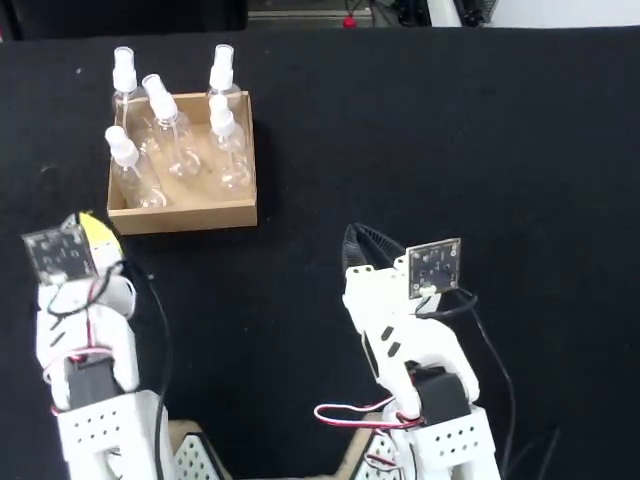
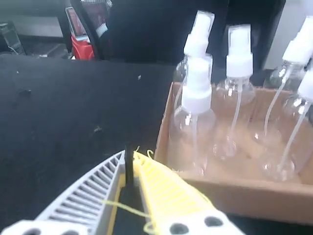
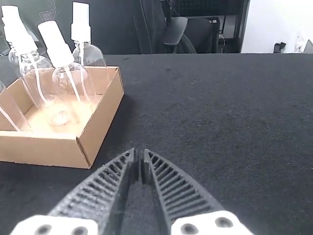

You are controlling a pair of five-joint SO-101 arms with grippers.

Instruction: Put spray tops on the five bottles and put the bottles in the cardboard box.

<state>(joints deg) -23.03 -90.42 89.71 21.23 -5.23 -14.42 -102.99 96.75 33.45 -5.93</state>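
High view: nearest the bases, the left gripper [image 1: 97, 232] and right gripper [image 1: 358, 243] rest above the black table [image 1: 450, 150], jaws pressed together, holding nothing. Just beyond the left gripper, the cardboard box [image 1: 185, 216] contains five bottles [image 1: 178, 143], each fitted with a white spray top [image 1: 124, 68].

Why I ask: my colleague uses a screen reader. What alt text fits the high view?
Five clear bottles with white spray tops sit in a cardboard box on a black table. Nearer, the left gripper and right gripper are shut.
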